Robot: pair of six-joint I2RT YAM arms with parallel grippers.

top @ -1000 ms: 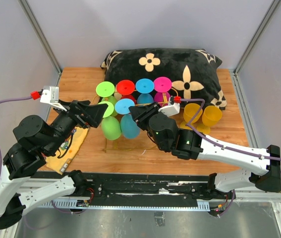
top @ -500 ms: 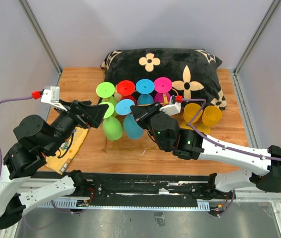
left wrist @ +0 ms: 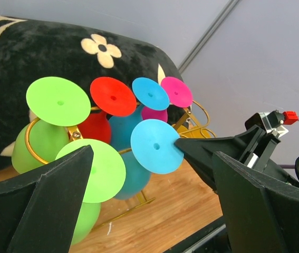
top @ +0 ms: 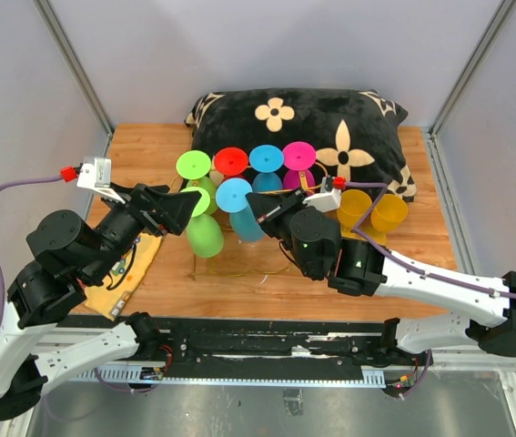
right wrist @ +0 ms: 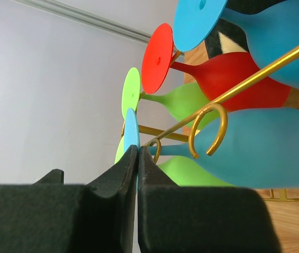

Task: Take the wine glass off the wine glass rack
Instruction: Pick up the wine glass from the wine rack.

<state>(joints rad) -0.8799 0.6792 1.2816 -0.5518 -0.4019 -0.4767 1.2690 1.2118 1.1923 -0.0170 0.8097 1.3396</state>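
Six coloured glasses hang on the wine glass rack (right wrist: 208, 129) at centre frame in the top view, on the bench (top: 148, 146). Right tool (right wrist: 137, 150): jaws fully closed on the foot edge of the light-blue wine glass (top: 234, 194), which hangs in the lower row. Left tool (top: 189, 205): jaws spread wide, holding nothing, just left of the rack.

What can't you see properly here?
Top view: glasses and the right arm cover most of the wine glass rack.
Right wrist view: the blue wine glass has its base edge-on, rim covered by the shut right fingers.
Left wrist view: an open left finger hides part of the front green glass.
Top view: a yellow thing lies mostly under the left arm; can't tell what.
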